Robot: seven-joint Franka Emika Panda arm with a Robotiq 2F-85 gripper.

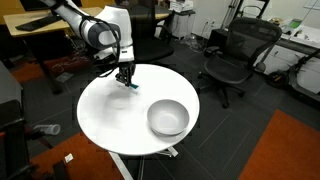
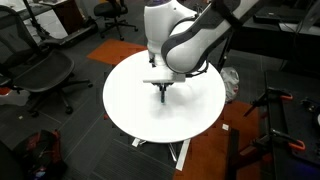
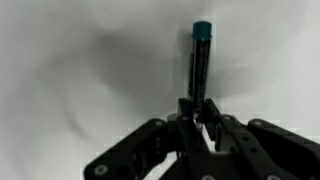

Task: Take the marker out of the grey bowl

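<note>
The jaws are closed tight on one end of the marker (image 3: 201, 62), and its teal cap points away from the wrist camera. Any label on it is too blurred to read. In an exterior view the marker (image 1: 130, 85) is low over the white table (image 1: 100, 118), well apart from the grey bowl (image 1: 168, 118); I cannot tell if it touches the table. In an exterior view the arm (image 2: 190, 40) hides part of the table.

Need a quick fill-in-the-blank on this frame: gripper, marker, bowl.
1. The gripper is ____ on the marker.
2. The marker is ____ the grey bowl, not inside it.
3. The grey bowl sits on a round ____ table.
Missing words: shut; outside; white.
</note>
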